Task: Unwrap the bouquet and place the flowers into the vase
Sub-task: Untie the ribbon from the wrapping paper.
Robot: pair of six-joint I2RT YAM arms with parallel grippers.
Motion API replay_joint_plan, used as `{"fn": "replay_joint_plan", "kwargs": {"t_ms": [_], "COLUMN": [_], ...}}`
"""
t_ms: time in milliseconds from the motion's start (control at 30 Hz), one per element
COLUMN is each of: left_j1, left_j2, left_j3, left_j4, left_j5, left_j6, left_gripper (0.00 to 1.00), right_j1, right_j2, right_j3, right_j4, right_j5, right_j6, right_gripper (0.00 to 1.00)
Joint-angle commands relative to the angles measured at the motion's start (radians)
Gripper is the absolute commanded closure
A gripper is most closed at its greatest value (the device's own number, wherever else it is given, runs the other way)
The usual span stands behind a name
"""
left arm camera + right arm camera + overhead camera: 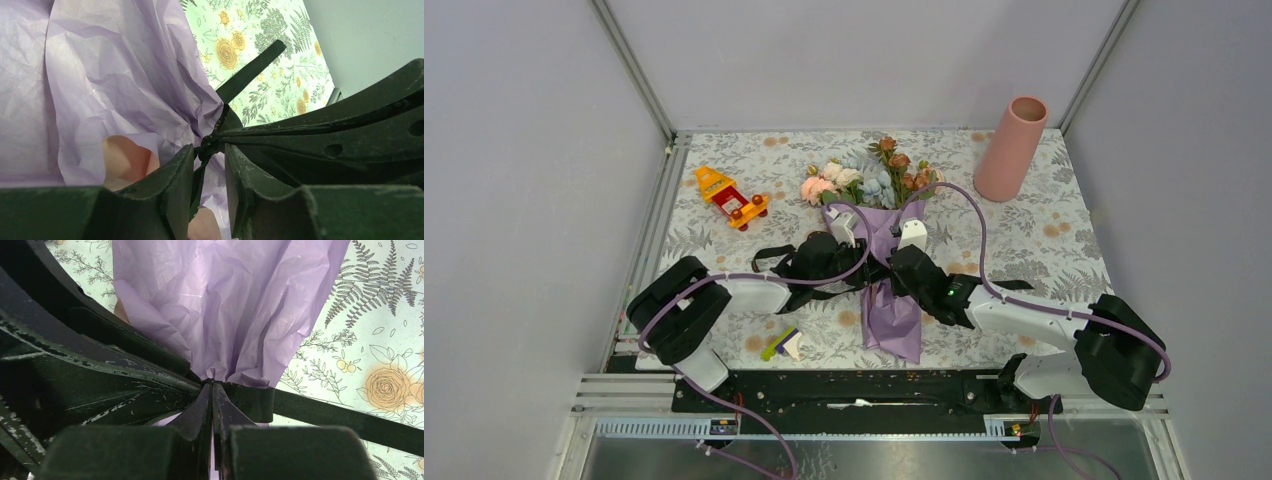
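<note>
Treat the task as barely begun. The bouquet (894,318) lies on the table (1044,250), wrapped, with its ribbon (250,70) knotted. Your left gripper (209,170) stands parted astride the knot. The right gripper (212,412) is clenched beside it (whether it has caught anything is unclear). The flowers (869,178) are not yet in the vase (1012,150).

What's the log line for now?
left gripper open at black ribbon knot | right gripper shut on ribbon | crinkled purple paper bouquet tied

left arm (759,292) and right arm (1021,318) were white with chunky black joints, purple cables (980,245) ran along both, fingers (197,415) were pretty scuffed black plastic
</note>
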State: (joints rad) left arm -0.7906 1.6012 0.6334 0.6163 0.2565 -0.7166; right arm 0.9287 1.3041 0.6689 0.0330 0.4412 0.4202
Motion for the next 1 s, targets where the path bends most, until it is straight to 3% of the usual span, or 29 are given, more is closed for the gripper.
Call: {"fn": "replay_joint_plan", "kwargs": {"t_ms": [0, 367, 567, 967], "left_j1": [-0.006, -0.014, -0.019, -0.024], "left_j2": [0.024, 0.013, -0.007, -0.022], "left_j3": [0.042, 0.025, 0.034, 0.018], "left_j4": [0.065, 0.046, -0.021, 0.028], "left_j5": [0.026, 0.007, -0.04, -0.012], "left_j6": [-0.021, -0.035, -0.042, -0.11], "left_gripper": [0.68, 0.65, 0.7, 0.69], "right_j1": [0.004, 0.004, 0.004, 0.004], "right_j2": [-0.031, -0.035, -0.033, -0.032], "right_j3": [0.0, -0.003, -0.003, -0.004], "right_j4": [0.039, 0.042, 0.041, 0.041], "right_j5": [-0.004, -0.002, -0.004, -0.009], "right_j6": [0.012, 0.014, 0.014, 0.019], "right_gripper": [1.0, 1.0, 1.0, 1.0]}}
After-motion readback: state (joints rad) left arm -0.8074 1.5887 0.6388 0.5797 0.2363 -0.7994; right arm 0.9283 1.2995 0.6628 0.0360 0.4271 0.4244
